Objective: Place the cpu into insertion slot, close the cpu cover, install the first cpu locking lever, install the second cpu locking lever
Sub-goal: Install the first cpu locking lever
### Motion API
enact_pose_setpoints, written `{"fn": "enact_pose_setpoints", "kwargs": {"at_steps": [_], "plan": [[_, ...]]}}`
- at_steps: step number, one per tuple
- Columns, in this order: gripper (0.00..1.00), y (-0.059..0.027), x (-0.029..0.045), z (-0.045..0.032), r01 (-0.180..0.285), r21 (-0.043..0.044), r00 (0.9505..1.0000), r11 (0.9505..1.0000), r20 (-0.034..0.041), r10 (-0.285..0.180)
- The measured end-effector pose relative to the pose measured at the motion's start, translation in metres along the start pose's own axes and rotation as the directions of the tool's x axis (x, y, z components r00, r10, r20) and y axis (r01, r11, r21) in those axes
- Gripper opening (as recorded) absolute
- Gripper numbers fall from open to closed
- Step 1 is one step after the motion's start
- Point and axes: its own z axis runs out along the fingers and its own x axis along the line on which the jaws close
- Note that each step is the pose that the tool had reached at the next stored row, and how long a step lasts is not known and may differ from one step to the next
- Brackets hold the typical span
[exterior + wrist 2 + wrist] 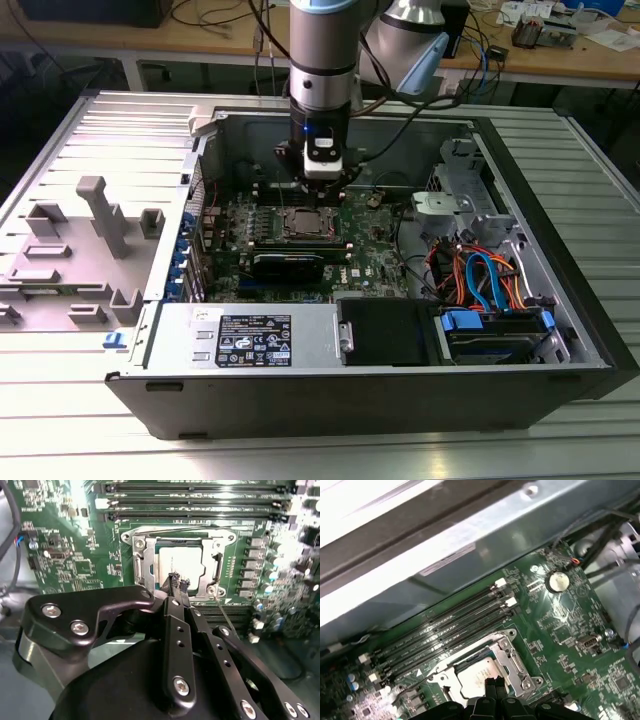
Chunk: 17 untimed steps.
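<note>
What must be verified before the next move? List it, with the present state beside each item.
1. cpu seated in the insertion slot: ok. Its silver top lies flat inside the rim in both wrist views.
2. cpu cover down over the chip: ok. The frame lies flat around it.
3. Locking lever latched: no. One thin rod stands up, away from the socket, and its end is unclear.
4. Tool over the socket: ok. It hangs at the cpu's edge.
5. Memory slots apart from the tool: ok.
</note>
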Motion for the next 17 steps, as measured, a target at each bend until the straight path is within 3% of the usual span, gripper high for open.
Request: {"fn": "enact_pose_setpoints", "kwargs": {"at_steps": [2,5,7,8,12,13,15,17], "plan": [[0.11,0.0,0.0,0.0002,0.036,-0.0006,0.9993,0.9993,0.0001,-0.036],[0.11,0.0,0.0,0.0007,0.113,-0.0019,0.9936,0.9936,0.0003,-0.113],[0.11,0.0,0.0,0.0011,0.182,-0.0032,0.9832,0.9832,0.0005,-0.182],[0.11,0.0,0.0001,0.0013,0.22,-0.004,0.9755,0.9755,0.0006,-0.22],[0.11,0.0,0.0001,0.0014,0.292,-0.0057,0.9566,0.9566,0.0,-0.292],[0.11,0.0,0.0,0.0014,0.32,-0.006,0.9474,0.9474,-0.0002,-0.32],[0.11,0.0,0.0001,0.0015,0.337,-0.0063,0.9417,0.9417,-0.0001,-0.337],[0.11,-0.0001,0.0005,0.0015,0.337,-0.0064,0.9416,0.9416,-0.0001,-0.337]]}}
